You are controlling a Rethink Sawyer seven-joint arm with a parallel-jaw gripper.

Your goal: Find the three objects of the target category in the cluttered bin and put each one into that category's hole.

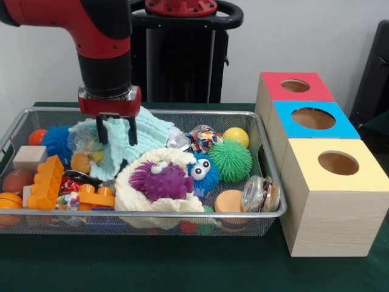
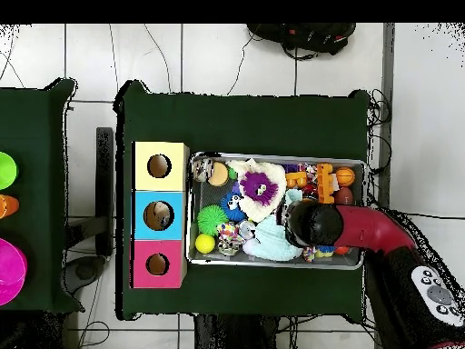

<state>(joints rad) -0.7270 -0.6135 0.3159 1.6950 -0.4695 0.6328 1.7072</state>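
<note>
My gripper point(image 1: 117, 131) hangs open over the back left of the wire mesh bin point(image 1: 267, 214), its two black fingers point(image 1: 103, 130) dipping onto a pale teal cloth point(image 1: 152, 131), with cloth showing between them. In the overhead view the arm's wrist point(image 2: 311, 224) covers the gripper, and the teal cloth point(image 2: 271, 244) lies beside it. Right of the bin stand three wooden boxes, each with a round hole: red point(image 1: 296, 86), blue point(image 1: 313, 118) and yellow point(image 1: 338, 163). From above they read yellow point(image 2: 160, 166), blue point(image 2: 159, 215), red point(image 2: 158, 264).
The bin holds a purple furry toy point(image 1: 161, 180) on a cream cloth point(image 1: 130, 198), a green spiky ball point(image 1: 231, 160), a yellow ball point(image 1: 236, 135), a blue spiky ball point(image 1: 58, 141), orange bricks point(image 1: 45, 182), a glass jar point(image 1: 260, 193) and a wooden block point(image 1: 30, 157).
</note>
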